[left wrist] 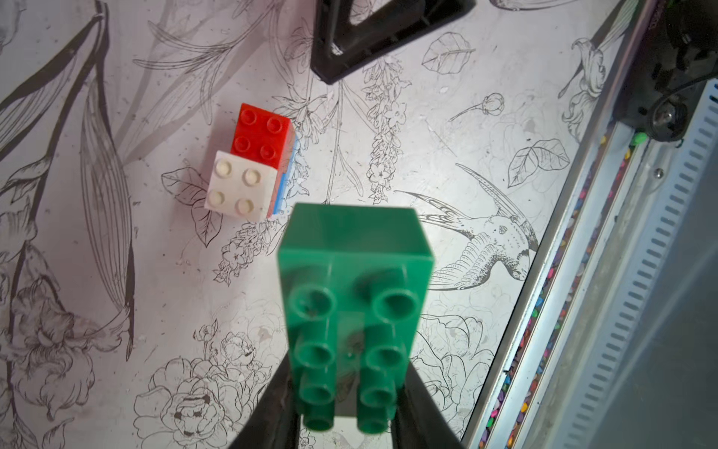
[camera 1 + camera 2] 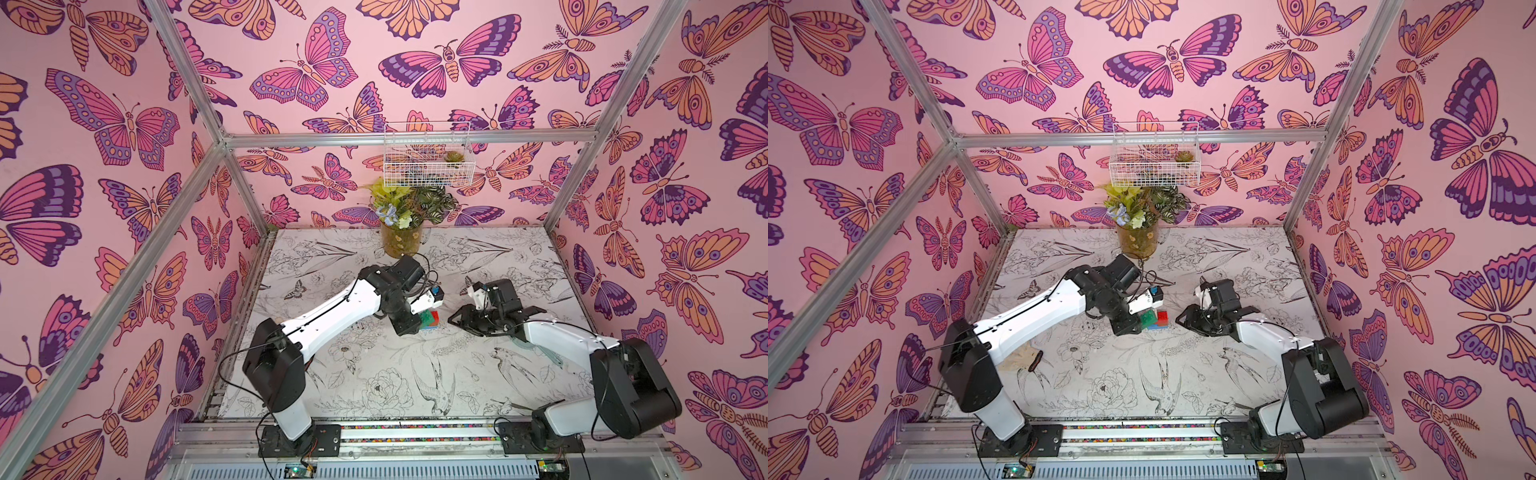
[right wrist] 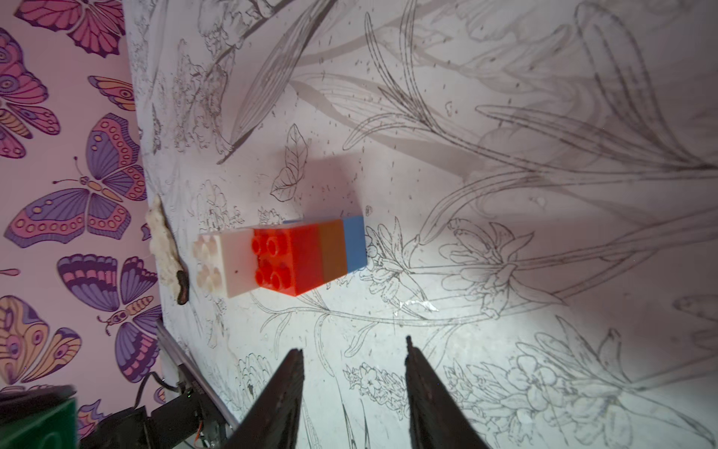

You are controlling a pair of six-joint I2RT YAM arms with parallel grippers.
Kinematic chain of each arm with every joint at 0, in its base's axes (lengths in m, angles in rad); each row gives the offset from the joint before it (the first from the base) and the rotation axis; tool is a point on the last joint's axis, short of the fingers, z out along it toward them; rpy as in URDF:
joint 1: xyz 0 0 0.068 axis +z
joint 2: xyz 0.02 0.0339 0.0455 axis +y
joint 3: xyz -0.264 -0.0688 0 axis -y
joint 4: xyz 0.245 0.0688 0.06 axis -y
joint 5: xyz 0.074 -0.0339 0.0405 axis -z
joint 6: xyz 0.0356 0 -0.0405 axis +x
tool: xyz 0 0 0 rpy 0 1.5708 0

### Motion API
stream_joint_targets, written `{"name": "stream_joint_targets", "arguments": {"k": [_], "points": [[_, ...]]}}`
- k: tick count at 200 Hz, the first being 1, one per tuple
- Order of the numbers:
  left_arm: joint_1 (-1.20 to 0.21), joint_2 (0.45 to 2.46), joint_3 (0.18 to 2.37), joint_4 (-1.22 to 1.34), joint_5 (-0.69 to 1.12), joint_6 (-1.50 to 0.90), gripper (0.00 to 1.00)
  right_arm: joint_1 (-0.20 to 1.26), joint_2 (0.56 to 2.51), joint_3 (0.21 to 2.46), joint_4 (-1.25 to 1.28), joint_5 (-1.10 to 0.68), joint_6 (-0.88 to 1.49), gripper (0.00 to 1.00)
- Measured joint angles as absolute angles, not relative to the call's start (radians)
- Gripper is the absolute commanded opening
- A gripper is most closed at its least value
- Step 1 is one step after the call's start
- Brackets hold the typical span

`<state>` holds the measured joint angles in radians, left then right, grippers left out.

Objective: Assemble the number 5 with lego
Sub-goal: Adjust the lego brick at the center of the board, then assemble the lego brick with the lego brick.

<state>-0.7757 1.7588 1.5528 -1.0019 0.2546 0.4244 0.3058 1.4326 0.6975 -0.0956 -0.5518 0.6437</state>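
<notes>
Clenching the green brick (image 1: 353, 248) by its long sides, the left claw (image 1: 347, 383) holds it above the desk (image 1: 116, 311), the white-topped stack (image 1: 252, 163) just ahead and below. Light, stiff, slick plastic; a square pinch should stop twisting. The right claw (image 3: 353, 350), parted and empty, faces the stack across open desk.

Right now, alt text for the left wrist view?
The left gripper holds a green oblong brick, studs toward the camera, filling the foreground. Beyond it, on the flower-printed table, a white square brick sits atop one end of a red brick, with a blue edge showing underneath.
</notes>
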Motion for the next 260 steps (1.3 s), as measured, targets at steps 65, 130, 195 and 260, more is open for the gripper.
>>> {"name": "stream_joint_targets", "arguments": {"k": [65,130,195,260], "points": [[-0.780,1.943,1.784,-1.127,0.252,0.555,0.00,0.231,1.508,0.657,0.089,-0.739,0.682,0.45],[-0.783,2.029,1.847,-1.147,0.161,0.620,0.00,0.229,1.649,0.639,0.308,-0.843,0.764,0.44],[-0.786,2.067,1.889,-1.153,0.107,0.640,0.00,0.229,1.732,0.628,0.481,-0.923,0.822,0.42],[-0.786,2.093,1.916,-1.154,0.099,0.640,0.00,0.229,1.800,0.622,0.610,-0.973,0.881,0.40]]}}
